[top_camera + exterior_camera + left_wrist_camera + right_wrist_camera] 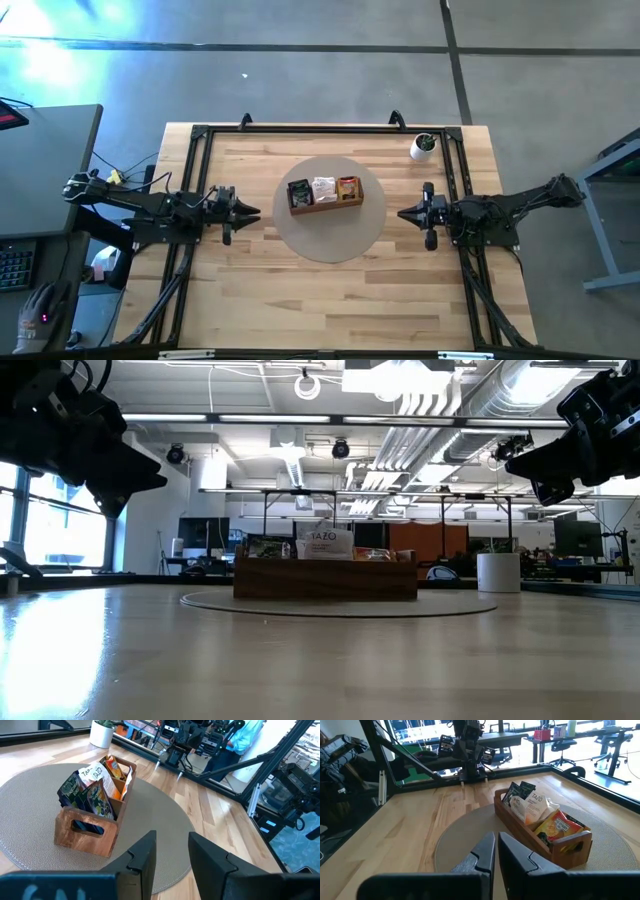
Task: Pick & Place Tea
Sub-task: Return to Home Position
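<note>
The tea sachets stand upright in a brown wooden tray (325,206) at the table's middle: dark ones (299,193) in the left compartment, white ones (323,187) in the middle, orange ones (348,186) at the right. The tray rests on a round grey mat (330,240). My left gripper (258,212) hovers left of the mat, pointing at the tray (85,832), open (172,840) with nothing between its fingers. My right gripper (400,213) hovers at the mat's right rim, pointing at the tray (530,840), shut (496,840) on nothing.
A small white cup (424,147) with green inside stands at the table's far right corner. Black frame rails (300,128) run along the table's far, left and right sides. Bare wood lies near of the mat. A person's sleeve (245,735) shows beyond the table.
</note>
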`<action>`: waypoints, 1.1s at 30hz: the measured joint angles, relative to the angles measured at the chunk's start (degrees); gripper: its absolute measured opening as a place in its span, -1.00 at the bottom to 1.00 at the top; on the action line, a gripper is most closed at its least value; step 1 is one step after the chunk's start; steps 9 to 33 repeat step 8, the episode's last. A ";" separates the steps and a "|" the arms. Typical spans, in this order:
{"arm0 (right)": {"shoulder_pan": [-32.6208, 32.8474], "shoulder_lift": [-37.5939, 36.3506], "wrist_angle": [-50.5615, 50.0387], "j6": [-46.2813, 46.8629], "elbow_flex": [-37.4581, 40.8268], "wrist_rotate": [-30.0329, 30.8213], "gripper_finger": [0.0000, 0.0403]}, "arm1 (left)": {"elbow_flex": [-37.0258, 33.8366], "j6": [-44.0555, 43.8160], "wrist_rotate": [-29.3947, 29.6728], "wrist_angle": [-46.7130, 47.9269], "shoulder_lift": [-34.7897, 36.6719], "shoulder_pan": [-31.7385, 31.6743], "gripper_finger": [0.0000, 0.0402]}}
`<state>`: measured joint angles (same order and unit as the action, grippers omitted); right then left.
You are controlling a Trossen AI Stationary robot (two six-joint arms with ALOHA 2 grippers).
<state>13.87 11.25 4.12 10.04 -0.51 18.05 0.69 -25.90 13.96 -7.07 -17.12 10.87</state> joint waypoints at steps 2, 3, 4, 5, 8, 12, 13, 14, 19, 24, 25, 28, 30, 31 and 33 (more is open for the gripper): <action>0.00 -0.02 -0.02 0.00 0.00 -0.01 -0.90 | 0.00 0.00 0.00 0.01 0.00 0.00 -0.44; 0.00 -0.01 -0.01 0.00 0.00 0.01 -0.90 | 0.00 -0.01 0.00 0.02 0.00 0.00 -0.44; 0.00 0.00 -0.01 0.00 0.00 0.00 -0.90 | 0.00 -0.01 0.00 0.01 0.00 0.00 -0.44; 0.00 -0.01 0.00 0.00 0.00 0.01 -0.90 | 0.00 -0.01 0.00 0.00 0.00 0.02 -0.44; 0.00 0.00 0.00 0.00 0.00 0.01 -0.92 | 0.00 0.01 0.01 0.00 0.00 0.01 -0.44; 0.00 0.00 0.00 0.00 0.00 0.01 -0.92 | 0.00 0.01 0.01 0.00 0.00 0.01 -0.44; 0.00 0.00 0.00 0.00 0.00 0.01 -0.92 | 0.00 0.01 0.01 0.00 0.00 0.01 -0.44; 0.00 0.00 0.00 0.00 0.00 0.01 -0.92 | 0.00 0.01 0.01 0.00 0.00 0.01 -0.44; 0.00 0.00 0.00 0.00 0.00 0.01 -0.92 | 0.00 0.01 0.01 0.00 0.00 0.01 -0.44; 0.00 0.00 0.00 0.00 0.00 0.01 -0.92 | 0.00 0.01 0.01 0.00 0.00 0.01 -0.44; 0.00 0.00 0.00 0.00 0.00 0.01 -0.92 | 0.00 0.01 0.01 0.00 0.00 0.01 -0.44; 0.00 0.00 0.00 0.00 0.00 0.01 -0.92 | 0.00 0.01 0.01 0.00 0.00 0.01 -0.44; 0.00 0.00 0.00 0.00 0.00 0.01 -0.92 | 0.00 0.01 0.01 0.00 0.00 0.01 -0.44; 0.00 0.00 0.00 0.00 0.00 0.01 -0.92 | 0.00 0.01 0.01 0.00 0.00 0.01 -0.44; 0.00 0.00 0.00 0.00 0.00 0.01 -0.92 | 0.00 0.01 0.01 0.00 0.00 0.01 -0.44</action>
